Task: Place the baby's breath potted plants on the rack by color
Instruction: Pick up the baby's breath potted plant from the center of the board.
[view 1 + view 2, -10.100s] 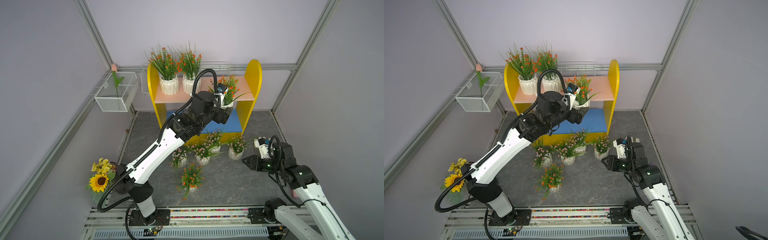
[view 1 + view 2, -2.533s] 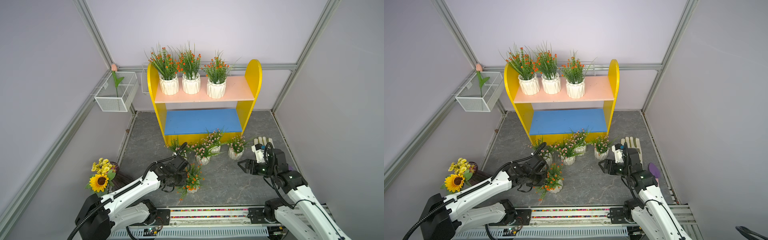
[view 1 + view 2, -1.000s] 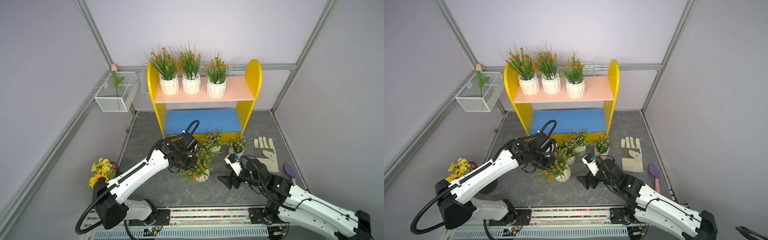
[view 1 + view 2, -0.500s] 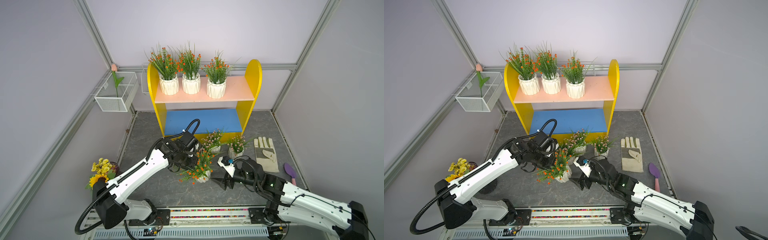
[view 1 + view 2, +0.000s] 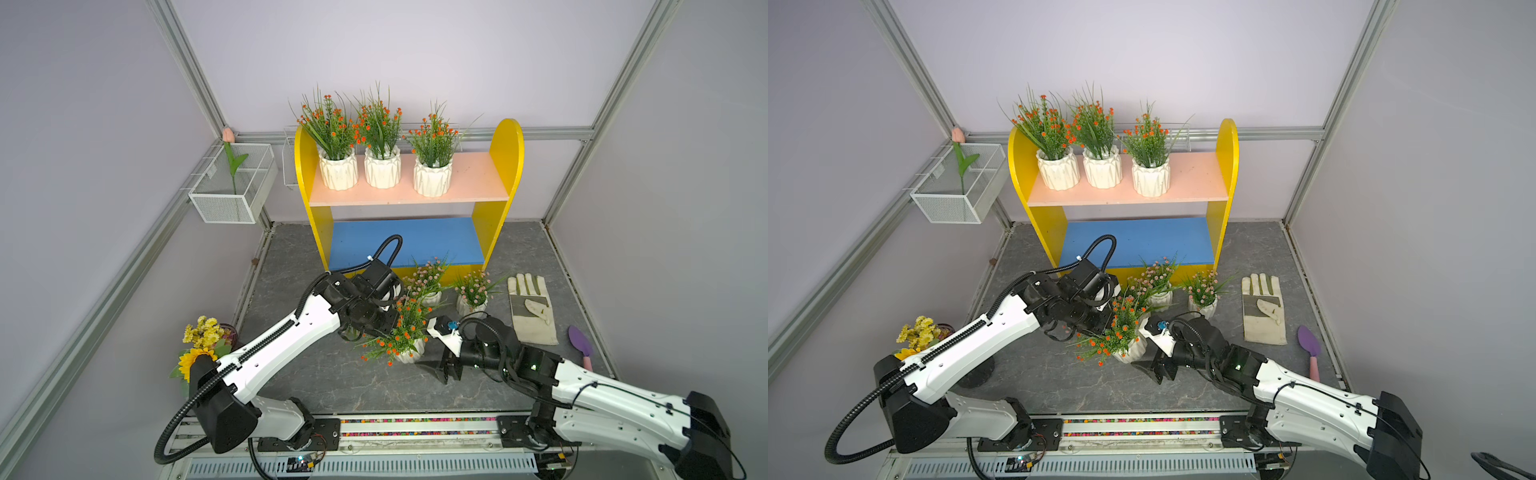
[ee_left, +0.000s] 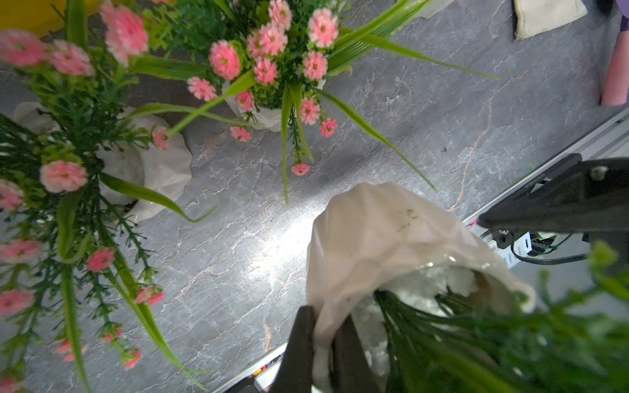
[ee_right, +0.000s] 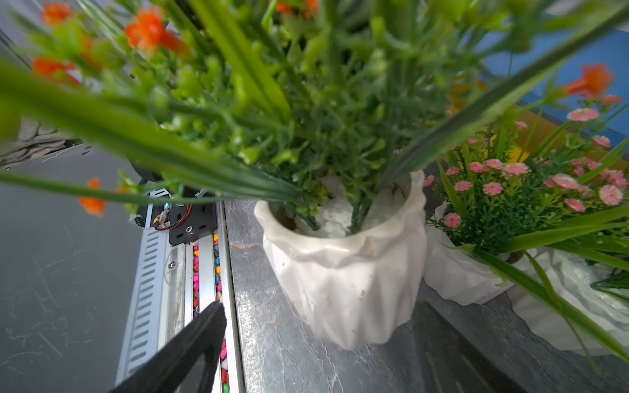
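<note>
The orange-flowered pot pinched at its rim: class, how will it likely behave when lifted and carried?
The orange-flowered pot probably tilts or swings, since the left claw pinches only one spot of its rim. Its glossy faceted wall looks slippery, so it may slide. Tall sprigs likely make it top-heavy.

Plain room: lilac walls point(image 5: 415, 41), silver aluminium frame posts point(image 5: 191, 70) in the corners, grey marbled stone-look floor point(image 5: 324, 382), white wire mesh basket point(image 5: 220, 210) hung on a wall above that floor.

Left claw point(image 6: 323, 318) — on white pot point(image 6: 381, 238)
</note>
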{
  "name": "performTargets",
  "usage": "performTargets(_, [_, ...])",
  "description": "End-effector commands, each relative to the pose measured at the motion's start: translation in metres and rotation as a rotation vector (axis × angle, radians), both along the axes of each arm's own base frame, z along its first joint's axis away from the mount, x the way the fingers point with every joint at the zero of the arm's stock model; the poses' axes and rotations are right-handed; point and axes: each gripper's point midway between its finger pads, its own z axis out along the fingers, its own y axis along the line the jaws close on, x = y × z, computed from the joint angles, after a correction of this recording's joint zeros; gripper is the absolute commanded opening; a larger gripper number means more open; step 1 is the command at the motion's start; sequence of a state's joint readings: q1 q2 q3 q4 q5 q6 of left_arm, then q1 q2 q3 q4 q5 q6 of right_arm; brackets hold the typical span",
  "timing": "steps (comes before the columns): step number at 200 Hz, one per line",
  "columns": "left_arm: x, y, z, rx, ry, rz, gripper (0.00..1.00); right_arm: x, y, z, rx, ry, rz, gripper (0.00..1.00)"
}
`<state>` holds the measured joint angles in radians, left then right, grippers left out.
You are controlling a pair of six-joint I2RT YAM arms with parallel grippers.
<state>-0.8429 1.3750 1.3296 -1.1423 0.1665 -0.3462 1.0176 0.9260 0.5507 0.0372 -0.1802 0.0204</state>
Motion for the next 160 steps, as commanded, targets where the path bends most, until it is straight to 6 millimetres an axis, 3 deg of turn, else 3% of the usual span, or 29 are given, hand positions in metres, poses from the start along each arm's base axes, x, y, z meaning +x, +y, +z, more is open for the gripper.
performTargets(1, [0.001,-0.011,0.019,-0.065,-0.018,-0.029,0.00,0.002,0.010,0.018,0.038,-0.059,0.026,0.88])
performTargets(160, [-0.005,-0.014,0.021,-0.115,-0.016,-0.040,0.00,0.015,0.036,0.034,0.091,-0.050,0.027,0.88])
